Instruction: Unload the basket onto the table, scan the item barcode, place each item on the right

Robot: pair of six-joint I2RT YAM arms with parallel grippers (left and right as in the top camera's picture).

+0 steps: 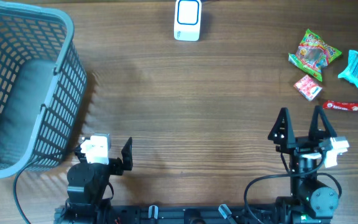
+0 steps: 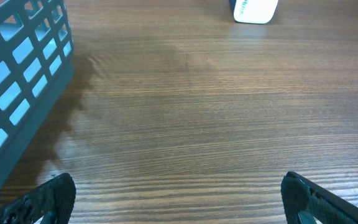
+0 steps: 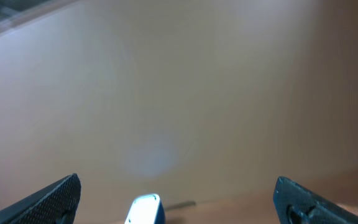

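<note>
Snack packs (image 1: 316,55) overhead, a bit in R wrist; L wrist: scanner (image 2: 253,10), basket (image 2: 23,87).

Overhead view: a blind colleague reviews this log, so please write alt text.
The left gripper and right gripper sit open and empty at the table's near edge. A white scanner stands far centre, a grey basket left, snack packets far right.

The scanner (image 1: 188,20) is a small white box with a blue-edged face. It sits at the far edge of the desk (image 1: 197,99), near the middle. The items lie flat in a loose cluster at the far right. They are a green candy bag (image 1: 314,55), a blue packet (image 1: 357,68) near it, a small red-and-white packet (image 1: 307,87) just in front of the bag, and a red bar (image 1: 347,107) lying crosswise, nearest the front.
</note>
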